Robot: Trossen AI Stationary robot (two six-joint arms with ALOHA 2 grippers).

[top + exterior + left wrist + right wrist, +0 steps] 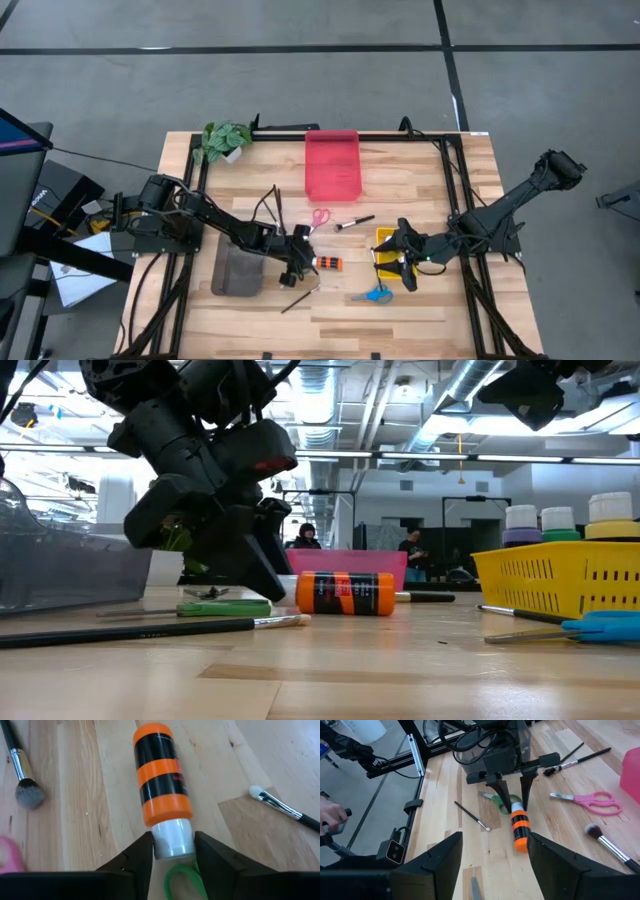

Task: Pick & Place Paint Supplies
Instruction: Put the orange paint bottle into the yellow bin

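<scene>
orange paint bottle [327,263] lies on its side on the table [420,190], mid-front, just right of the left gripper [296,262]; its long axis runs left to right across the table, white cap [171,838] end toward the left arm, orange base pointing away toward the right arm; in the left wrist view the axis runs straight out ahead of the fingers, so the approach is in line with the bottle, not across it.

left gripper's two fingers [138,861] straddle the cap, one on each side, tips at or almost at its flanks; contact cannot be told for sure; they stand part open, about the cap's width, nothing lifted; bottle body rests on the wood in the low view [344,592]; green-handled scissors [183,879] lie just under and behind the cap, between the fingers, a likely snag if the jaws close low.

left arm reaches low from the table's left edge, wrist pitched down; clearly the nearer arm.

right gripper [409,262] hovers well apart, by the yellow tray [386,237], fingers spread wide and empty, looking back at the bottle [519,827].

judgement: the move turns on a short squeeze on the cap.
</scene>
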